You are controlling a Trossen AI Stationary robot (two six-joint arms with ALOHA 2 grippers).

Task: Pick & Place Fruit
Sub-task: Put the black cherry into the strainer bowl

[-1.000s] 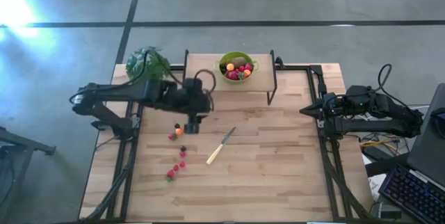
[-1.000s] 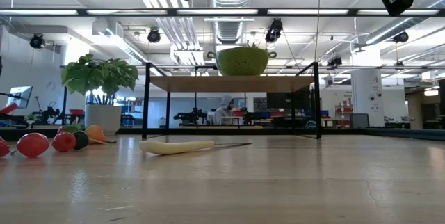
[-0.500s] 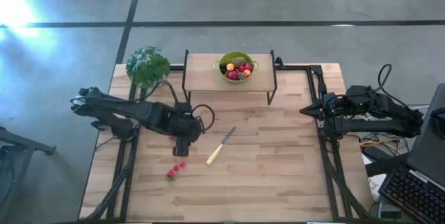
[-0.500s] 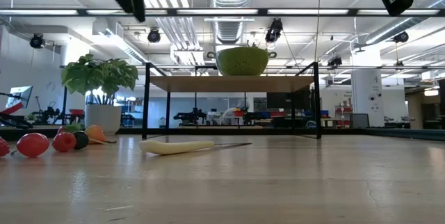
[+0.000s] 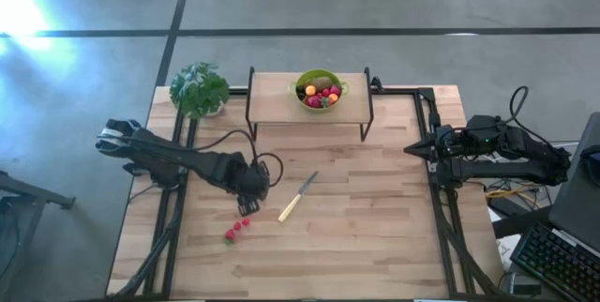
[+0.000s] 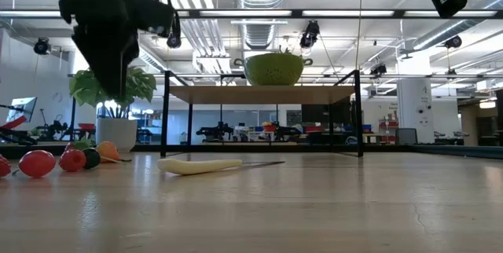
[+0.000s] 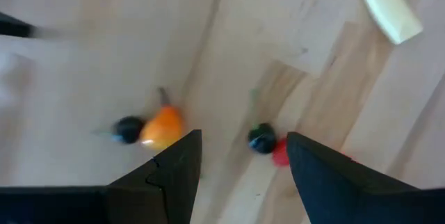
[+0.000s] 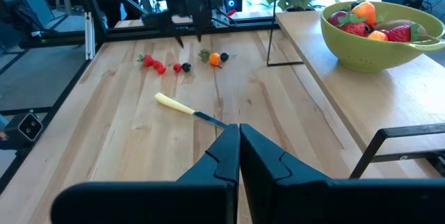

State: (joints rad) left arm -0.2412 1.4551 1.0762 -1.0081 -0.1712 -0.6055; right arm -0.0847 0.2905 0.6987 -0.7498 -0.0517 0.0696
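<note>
Small fruit pieces lie in a row on the wooden table: an orange piece, two dark berries and red pieces. My left gripper hangs open above this row, pointing down, clear of the fruit; a red piece and one berry show between its fingers. In the low view my left gripper is well above the fruit. A green bowl holding more fruit stands on a raised shelf. My right gripper waits shut at the table's right edge.
A pale-handled knife lies just right of the fruit row. A potted plant stands at the far left corner. The shelf's black legs stand on the far half of the table. Bare wood spreads across the near and right parts.
My left gripper has swung from near the shelf toward the table's near edge and sunk down over the fruit row, rolling its wrist as it went. Its fingers have stayed open. The fruit and knife have not moved.
</note>
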